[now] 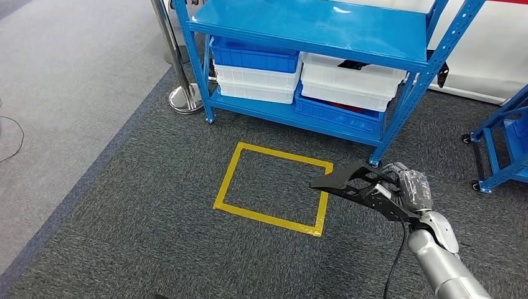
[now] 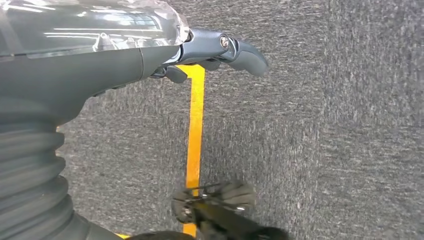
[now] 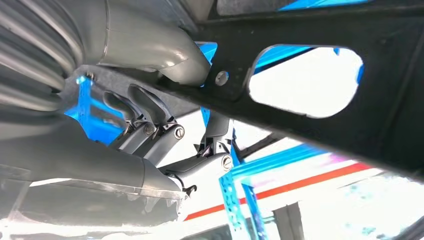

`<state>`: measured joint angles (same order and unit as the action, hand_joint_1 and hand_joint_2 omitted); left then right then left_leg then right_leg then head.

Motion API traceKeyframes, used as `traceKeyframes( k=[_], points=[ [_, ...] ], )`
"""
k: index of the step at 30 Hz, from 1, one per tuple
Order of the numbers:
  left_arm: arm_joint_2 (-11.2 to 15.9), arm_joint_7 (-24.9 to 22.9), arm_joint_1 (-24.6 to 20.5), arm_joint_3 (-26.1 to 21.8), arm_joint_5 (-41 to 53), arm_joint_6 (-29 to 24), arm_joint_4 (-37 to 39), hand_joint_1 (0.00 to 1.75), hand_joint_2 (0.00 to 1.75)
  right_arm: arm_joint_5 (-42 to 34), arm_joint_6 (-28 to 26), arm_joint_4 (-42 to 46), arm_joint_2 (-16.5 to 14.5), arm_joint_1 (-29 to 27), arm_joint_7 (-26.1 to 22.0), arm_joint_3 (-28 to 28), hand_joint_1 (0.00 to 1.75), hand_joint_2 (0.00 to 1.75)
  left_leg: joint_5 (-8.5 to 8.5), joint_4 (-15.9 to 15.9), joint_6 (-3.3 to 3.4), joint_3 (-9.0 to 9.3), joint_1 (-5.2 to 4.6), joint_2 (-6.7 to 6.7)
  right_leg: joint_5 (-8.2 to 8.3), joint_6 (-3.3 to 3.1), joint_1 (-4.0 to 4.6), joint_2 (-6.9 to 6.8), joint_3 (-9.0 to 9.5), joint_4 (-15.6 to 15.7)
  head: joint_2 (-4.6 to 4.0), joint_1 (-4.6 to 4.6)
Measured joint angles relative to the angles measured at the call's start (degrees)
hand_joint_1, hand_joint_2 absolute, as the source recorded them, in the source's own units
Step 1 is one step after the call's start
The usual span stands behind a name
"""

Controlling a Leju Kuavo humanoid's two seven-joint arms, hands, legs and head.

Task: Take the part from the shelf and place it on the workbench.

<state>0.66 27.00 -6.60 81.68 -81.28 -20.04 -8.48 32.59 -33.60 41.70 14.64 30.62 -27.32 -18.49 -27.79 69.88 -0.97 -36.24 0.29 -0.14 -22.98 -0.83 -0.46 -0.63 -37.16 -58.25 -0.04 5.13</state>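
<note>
Item: part (image 1: 355, 184), black, flat, frame-like plate with large cut-out windows and small bolt holes. Location: off the shelf (image 1: 324, 37), carried in the air above the grey carpet (image 1: 124, 218), just beside the right edge of the yellow tape rectangle (image 1: 272, 188).

Holder: right hand (image 1: 408, 190). Its fingers (image 3: 150, 107) are curled up against one face of the plate and the thumb bears on the other, near a bolt hole; the part is clamped at one end only.

Key relation: the part's long axis runs out from the right hand toward the robot's left and slightly forward, roughly level, so nearly all its length projects past the fingers, with only the tip over the tape rectangle. The free tip leads; the grasped end trails at the wrist.

Other hand: left hand (image 2: 220, 50), hanging over the carpet and a strip of the yellow tape, fingers loosely extended, holding nothing. It lies well apart from the part; the right hand alone has charge.

Destination: no table in sight. Judgement: the robot probably has to turn away from the shelf, keeping the projecting tip clear of the blue uprights.
</note>
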Motion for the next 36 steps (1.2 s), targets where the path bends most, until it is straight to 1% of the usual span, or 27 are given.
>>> traceKeyframes(
  k=[1,2,3,4,6,7,8,10,11,12,13,16,17,20,22,23,24,25,26,27,28,29,30,32,33,34,36],
  points=[
    [0.2,0.32,-0.09,-0.02,-0.2,0.03,0.0,0.0,1.75,1.11,0.25,0.96,0.33,-0.08,0.42,0.36,1.75,1.75,0.25,-4.23,0.46,3.02,-0.14,-0.01,0.38,0.19,0.09,-0.01,-0.41,-0.11,0.0,-0.01],
    [0.45,0.59,-0.19,-0.05,-0.48,0.07,0.01,0.0,1.75,2.34,0.94,2.06,0.72,0.18,1.15,0.7,1.75,1.75,-0.21,-8.19,0.85,5.56,-0.32,0.0,0.79,0.45,0.1,-0.01,-0.71,-0.16,0.0,0.0],
    [0.68,0.8,-0.25,-0.08,-0.75,0.09,0.02,0.0,1.75,3.45,2.04,3.12,1.17,0.81,2.1,0.97,1.75,1.75,-0.99,-10.96,1.21,7.07,-0.51,0.02,1.24,0.75,-0.01,-0.01,-0.91,-0.11,0.0,-0.01],
    [0.97,1.01,-0.25,-0.11,-1.01,0.1,0.05,0.0,1.75,4.46,3.57,4.19,1.7,1.77,3.21,1.2,1.75,1.75,-1.5,-12.52,1.54,7.69,-0.7,0.05,1.76,1.14,-0.15,0.0,-1.08,0.06,0.0,-0.01],
    [1.27,1.32,-0.09,-0.17,-1.36,0.1,0.13,0.0,1.75,5.26,6.62,5.65,2.87,4.09,4.74,1.47,1.75,1.75,-0.61,-13.58,2.31,7.46,-0.79,0.15,2.4,1.89,-0.42,0.1,-1.38,0.36,0.0,-0.01],
    [1.38,1.39,0.02,-0.19,-1.46,0.08,0.15,0.0,1.75,5.11,7.81,6.26,3.59,5.31,5.03,1.6,1.75,1.75,0.05,-13.91,2.81,7.28,-0.72,0.22,1.63,2.15,-0.46,0.17,-1.81,-0.38,0.0,-0.01],
    [1.39,1.4,0.13,-0.21,-1.51,0.03,0.15,0.0,1.75,4.61,8.56,6.78,4.31,6.52,5.05,1.81,1.75,1.75,0.71,-14.2,3.18,7.02,-0.59,0.28,-0.02,2.35,-0.46,0.26,-2.63,-2.35,0.0,-0.01],
    [1.39,1.37,0.28,-0.25,-1.58,-0.07,0.15,0.0,1.75,3.15,9.08,7.65,5.47,8.75,4.92,2.47,1.75,1.75,1.63,-14.16,3.55,6.07,-0.52,0.29,-4.81,2.62,-0.52,0.38,-5.31,-9.7,0.0,-0.02],
    [1.34,1.35,0.35,-0.26,-1.62,-0.08,0.15,0.0,1.75,2.46,8.9,8.04,5.85,9.49,4.78,2.89,1.75,1.75,1.93,-14.01,3.51,5.57,-0.51,0.26,-6.6,2.8,-0.54,0.41,-6.51,-13.5,0.0,-0.02],
    [1.26,1.34,0.42,-0.27,-1.68,-0.07,0.15,0.0,1.75,1.95,8.6,8.46,6.13,9.91,4.61,3.27,1.75,1.75,2.14,-13.81,3.44,5.14,-0.46,0.21,-7.44,2.98,-0.59,0.42,-6.96,-15.84,0.0,-0.02],
    [1.15,1.35,0.5,-0.28,-1.78,-0.05,0.15,0.0,1.75,1.65,8.27,8.91,6.4,10.12,4.45,3.58,1.75,1.75,2.26,-13.55,3.35,4.77,-0.37,0.16,-7.28,3.12,-0.67,0.43,-6.34,-16.05,0.0,-0.02],
    [0.84,1.41,0.62,-0.33,-2.01,0.03,0.15,0.0,1.75,1.44,7.67,9.97,6.94,10.19,4.28,4.02,1.75,1.75,2.32,-12.83,3.16,4.17,-0.15,0.04,-4.65,3.31,-0.94,0.42,-2.16,-10.49,0.0,-0.02],
    [0.79,1.41,0.62,-0.33,-2.02,0.04,0.15,0.0,1.75,1.44,7.64,10.08,6.99,10.2,4.28,4.06,1.75,1.75,2.31,-12.74,3.13,4.12,-0.13,0.03,-4.31,3.32,-0.96,0.41,-1.61,-9.61,0.0,-0.02],
    [0.77,1.4,0.62,-0.33,-2.02,0.05,0.15,0.0,1.75,1.44,7.6,10.15,7.03,10.2,4.28,4.09,1.75,1.75,2.29,-12.7,3.11,4.09,-0.13,0.02,-4.09,3.32,-0.98,0.41,-1.23,-9.0,0.0,-0.02],
    [0.69,1.39,0.58,-0.35,-2.07,0.09,0.15,0.0,1.75,1.92,7.36,10.83,7.23,10.6,4.65,4.25,1.75,1.75,2.2,-12.05,2.61,3.48,-0.27,-0.04,-3.62,3.11,-0.87,0.61,1.21,-4.57,0.0,-0.02],
    [0.65,1.39,0.59,-0.37,-2.1,0.11,0.15,0.0,1.75,2.33,7.27,11.35,7.33,10.87,5.01,4.33,1.75,1.75,2.29,-11.74,2.13,3.07,-0.33,-0.09,-3.31,2.73,-0.76,0.69,2.16,-2.56,0.0,-0.02],
    [0.62,1.4,0.58,-0.4,-2.19,0.13,0.15,0.0,1.75,2.84,7.5,12.0,7.41,11.37,5.5,4.37,1.75,1.75,1.15,-9.83,1.44,1.98,-0.33,-0.12,-2.91,2.03,-0.75,0.66,2.86,-0.68,0.0,-0.01],
    [0.61,1.4,0.59,-0.45,-2.32,0.14,0.15,0.0,1.75,3.21,7.99,12.44,7.42,11.77,5.88,4.33,1.75,1.75,-0.58,-6.89,0.9,0.6,-0.23,-0.11,-2.51,1.33,-0.75,0.53,2.51,-0.59,0.0,0.0],
    [0.61,1.39,0.6,-0.5,-2.46,0.14,0.15,0.0,1.75,3.55,8.61,12.81,7.4,12.21,6.23,4.28,1.75,1.75,-2.78,-2.91,0.39,-1.16,-0.12,-0.11,-2.18,0.75,-0.75,0.36,2.21,-0.5,0.0,0.0],
    [0.61,1.36,0.61,-0.56,-2.61,0.15,0.15,0.0,1.75,3.86,9.3,13.06,7.36,12.65,6.48,4.2,1.75,1.75,-5.25,1.83,0.07,-3.12,-0.03,-0.09,-1.9,0.35,-0.76,0.23,1.98,-0.4,0.0,0.01],
    [0.61,1.32,0.63,-0.62,-2.75,0.16,0.15,0.0,1.75,4.1,9.73,13.14,7.33,12.92,6.63,4.12,1.75,1.75,-6.28,4.84,0.01,-4.28,0.0,-0.08,-1.77,0.27,-0.65,0.2,1.81,-0.43,0.0,0.01],
    [0.61,1.28,0.66,-0.7,-2.88,0.17,0.15,0.0,1.75,4.29,10.0,13.21,7.29,13.16,6.72,4.02,1.75,1.75,-6.18,5.75,0.07,-4.46,0.0,-0.08,-1.65,0.24,-0.54,0.18,1.67,-0.46,0.0,0.01],
    [0.62,1.27,0.68,-0.82,-3.0,0.17,0.15,0.0,1.75,4.36,10.1,13.25,7.27,13.4,6.65,3.91,1.75,1.75,-5.01,4.21,0.27,-3.45,-0.02,-0.08,-1.54,0.25,-0.42,0.17,1.58,-0.49,0.0,0.01],
    [0.72,1.36,0.68,-1.13,-3.17,0.12,0.15,0.0,1.75,3.96,9.8,13.44,7.23,13.81,5.83,3.76,1.75,1.75,-1.47,-3.89,1.11,0.94,-0.23,-0.08,-1.33,0.38,-0.22,0.17,1.51,-0.51,0.0,0.01],
    [0.79,1.42,0.67,-1.26,-3.19,0.08,0.15,0.0,1.75,3.48,9.47,13.63,7.24,13.95,5.09,3.72,1.75,1.75,-0.28,-7.79,1.5,2.95,-0.38,-0.07,-1.2,0.55,-0.11,0.17,1.44,-0.54,0.0,0.01],
    [0.84,1.49,0.66,-1.36,-3.19,0.03,0.15,0.0,1.75,2.82,9.2,13.9,7.25,14.0,4.28,3.69,1.75,1.75,0.39,-10.45,1.62,4.24,-0.47,-0.06,-1.12,0.69,0.03,0.17,1.29,-0.61,0.0,0.01],
    [0.86,1.63,0.7,-1.46,-3.2,-0.03,0.15,0.0,1.75,1.1,8.98,14.72,7.32,13.8,2.67,3.66,1.75,1.75,0.63,-11.98,1.44,4.73,-0.6,-0.07,-0.9,0.96,0.12,0.18,0.92,-0.71,0.0,0.0]
  ],
)
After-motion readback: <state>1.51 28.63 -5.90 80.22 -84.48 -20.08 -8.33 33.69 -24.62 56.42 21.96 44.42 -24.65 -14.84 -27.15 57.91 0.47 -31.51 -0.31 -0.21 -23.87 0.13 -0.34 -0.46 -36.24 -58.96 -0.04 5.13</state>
